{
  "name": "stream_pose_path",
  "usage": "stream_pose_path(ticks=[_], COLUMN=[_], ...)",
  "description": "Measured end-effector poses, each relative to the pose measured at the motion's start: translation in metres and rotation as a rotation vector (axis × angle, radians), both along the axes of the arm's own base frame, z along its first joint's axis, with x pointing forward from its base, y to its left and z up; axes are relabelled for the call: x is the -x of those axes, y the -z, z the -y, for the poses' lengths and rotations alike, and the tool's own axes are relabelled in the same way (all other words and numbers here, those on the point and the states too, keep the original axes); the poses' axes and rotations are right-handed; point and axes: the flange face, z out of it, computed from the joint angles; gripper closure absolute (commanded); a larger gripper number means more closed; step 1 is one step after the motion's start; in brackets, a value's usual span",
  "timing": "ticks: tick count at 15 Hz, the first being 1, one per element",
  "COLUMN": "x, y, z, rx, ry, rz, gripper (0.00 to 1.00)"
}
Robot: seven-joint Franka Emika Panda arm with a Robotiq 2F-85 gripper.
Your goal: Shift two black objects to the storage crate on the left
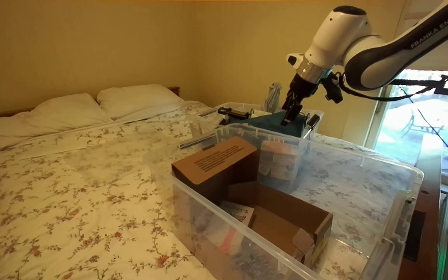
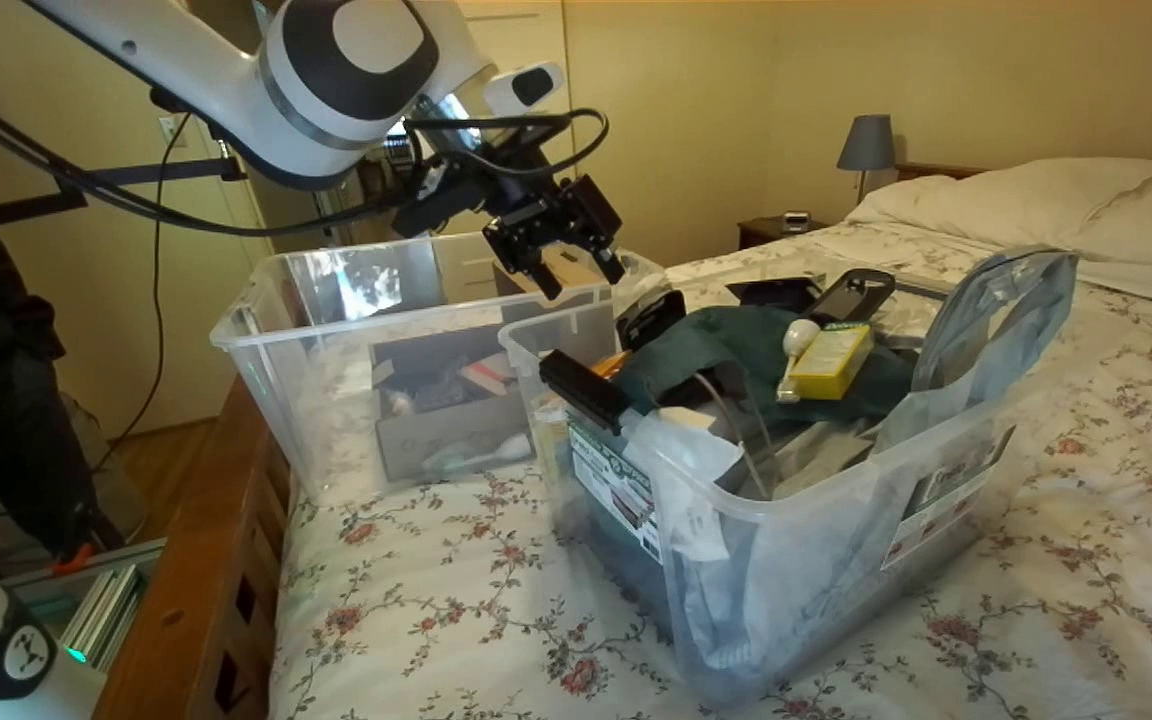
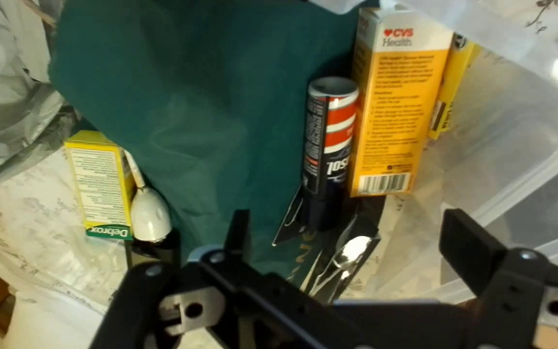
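The storage crate is the large clear tub (image 1: 414, 182), also in an exterior view (image 2: 326, 400), with an open brown cardboard box (image 1: 224, 159) inside. Black items lie in the smaller filled clear bin beside it. A black item (image 2: 651, 318) sits near the bin's crate-side corner; another black item (image 2: 854, 295) lies farther back, also visible in an exterior view (image 1: 233, 113). In the wrist view a shiny black item (image 3: 344, 257) lies below and between the fingers. I cannot tell for certain which two are the task's. My gripper (image 1: 291, 112) is open and empty above that bin (image 2: 581, 277), (image 3: 347, 223).
The smaller bin (image 2: 836, 530) holds a teal bag (image 3: 201, 121), a can (image 3: 330, 140), an orange box (image 3: 395, 111), a yellow box (image 3: 100, 184) and a white bulb (image 3: 150, 215). A black handle (image 2: 581, 388) juts over its rim. Both tubs stand on a flowered bed (image 1: 72, 210).
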Motion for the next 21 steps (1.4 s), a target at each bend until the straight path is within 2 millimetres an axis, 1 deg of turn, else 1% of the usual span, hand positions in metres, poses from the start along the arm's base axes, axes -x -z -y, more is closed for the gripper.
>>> stream_pose_path(ticks=[2, 4, 5, 8, 9, 11, 14, 16, 17, 18, 19, 20, 21], x=[0.001, -0.007, -0.015, -0.041, -0.046, -0.05, -0.049, -0.043, -0.039, -0.035, -0.031, -0.027, -0.025], y=[0.011, 0.017, 0.017, 0.015, 0.017, 0.022, 0.024, 0.025, 0.027, 0.03, 0.034, 0.038, 0.042], z=[-0.016, -0.02, -0.016, 0.006, 0.011, 0.013, 0.01, 0.004, 0.001, -0.001, -0.003, -0.003, -0.003], rx=[0.02, 0.015, 0.0, -0.006, 0.006, 0.014, 0.009, 0.004, 0.004, 0.008, 0.013, 0.018, 0.021], ry=[-0.019, 0.027, 0.066, 0.141, 0.149, 0.149, 0.134, 0.092, 0.074, 0.058, 0.046, 0.039, 0.039], rz=[-0.003, 0.019, 0.029, 0.033, 0.019, 0.005, 0.007, 0.007, 0.0, -0.013, -0.023, -0.033, -0.042], gripper=[0.0, 0.0, 0.0, 0.0, 0.0, 0.0, 0.0, 0.0, 0.07, 0.11, 0.21, 0.18, 0.18])
